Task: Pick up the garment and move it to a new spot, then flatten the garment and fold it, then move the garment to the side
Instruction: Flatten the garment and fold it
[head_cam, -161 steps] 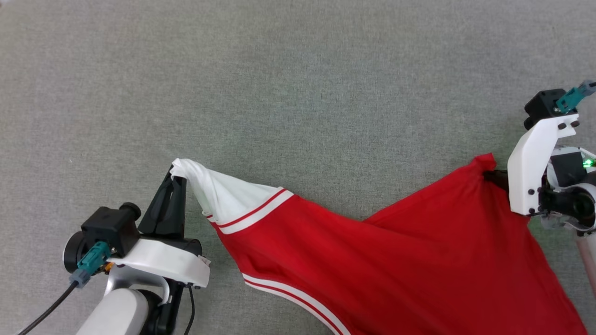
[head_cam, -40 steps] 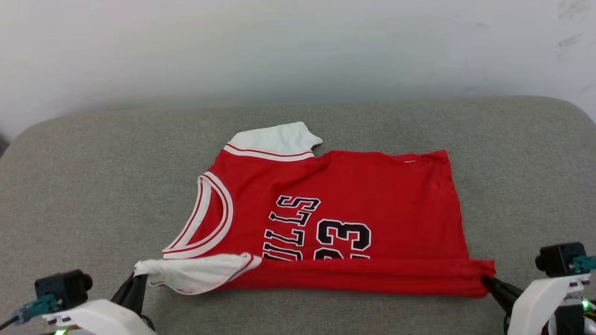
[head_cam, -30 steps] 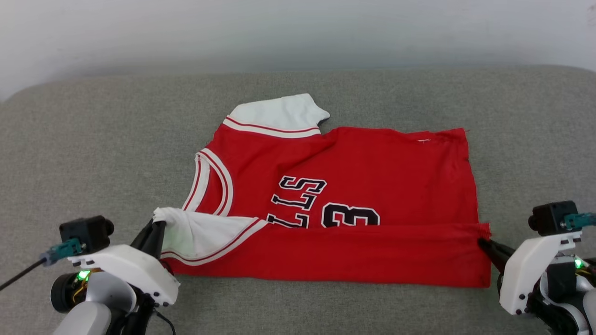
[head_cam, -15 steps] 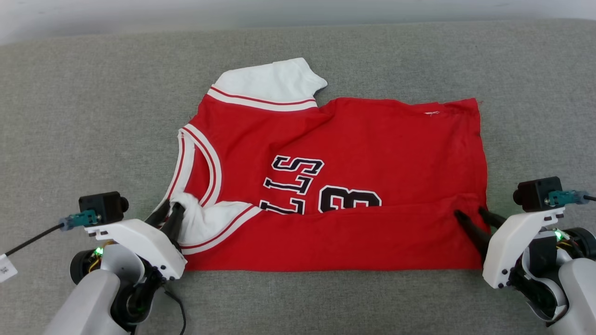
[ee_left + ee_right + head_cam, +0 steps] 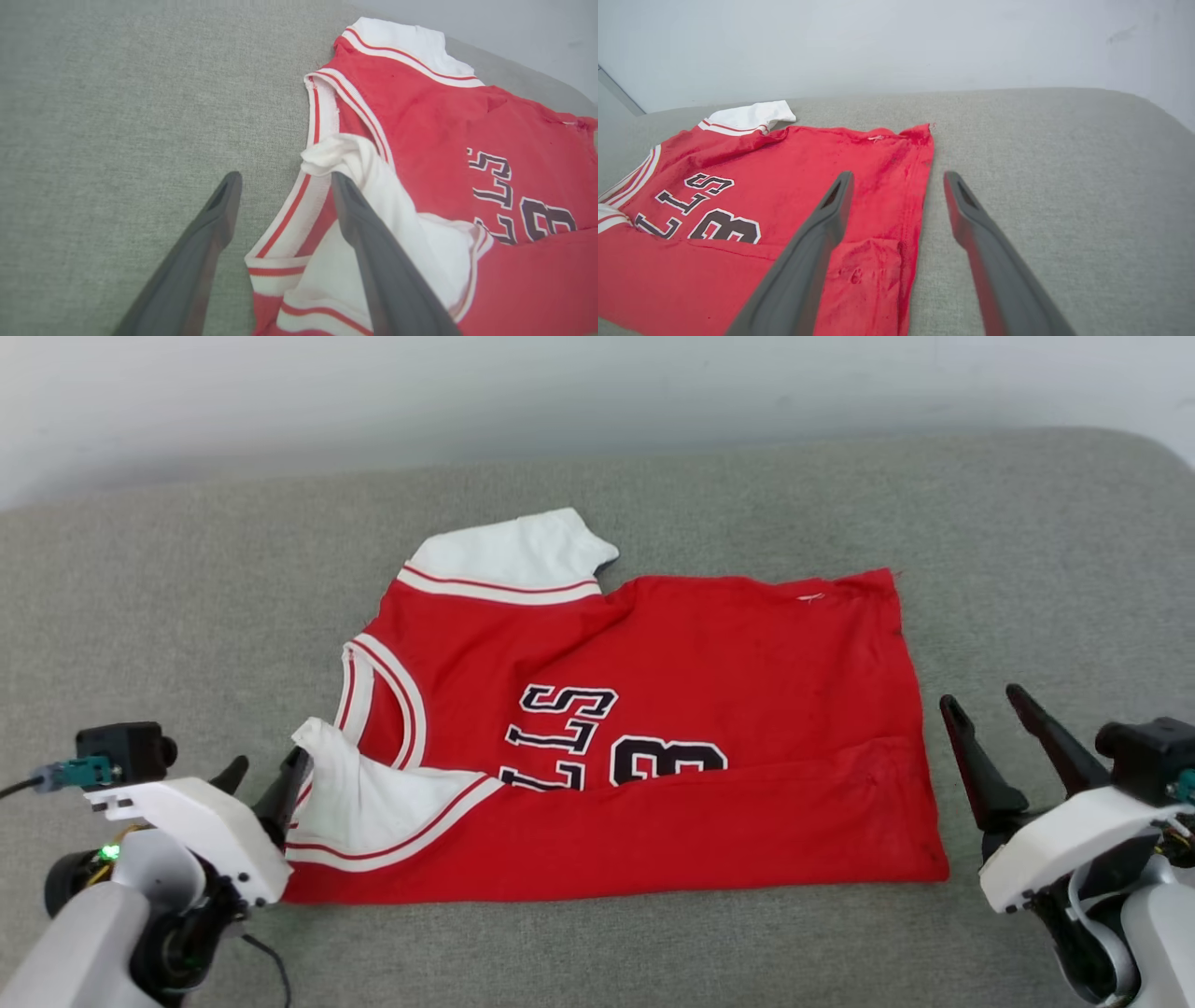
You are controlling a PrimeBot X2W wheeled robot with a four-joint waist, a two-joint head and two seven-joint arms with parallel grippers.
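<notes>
The garment [image 5: 709, 663] lies spread sideways on the grey cushion, collar to the left. Its near long edge is folded up over the front and covers the lower part of the black letters and number. A white sleeve [image 5: 355, 803] rests crumpled on that fold at the left end. My left gripper [image 5: 264, 773] is open beside that sleeve. In the left wrist view the left gripper [image 5: 285, 179] has one finger over the sleeve [image 5: 373, 186] and one over bare cushion. My right gripper [image 5: 980, 698] is open just off the hem's right end, holding nothing. In the right wrist view the right gripper [image 5: 899, 177] straddles the hem edge of the garment [image 5: 808, 158].
The grey cushion [image 5: 187, 616] stretches well past the garment on the left, right and near sides. Its far edge meets a pale wall [image 5: 560, 392], and its far right corner [image 5: 1148, 457] is rounded. A thin black cable [image 5: 266, 961] hangs by my left wrist.
Both grippers have opened and let go of the folded edge, then drawn back a little from the garment. The fold stays lying over the front. The head camera has also shifted.
</notes>
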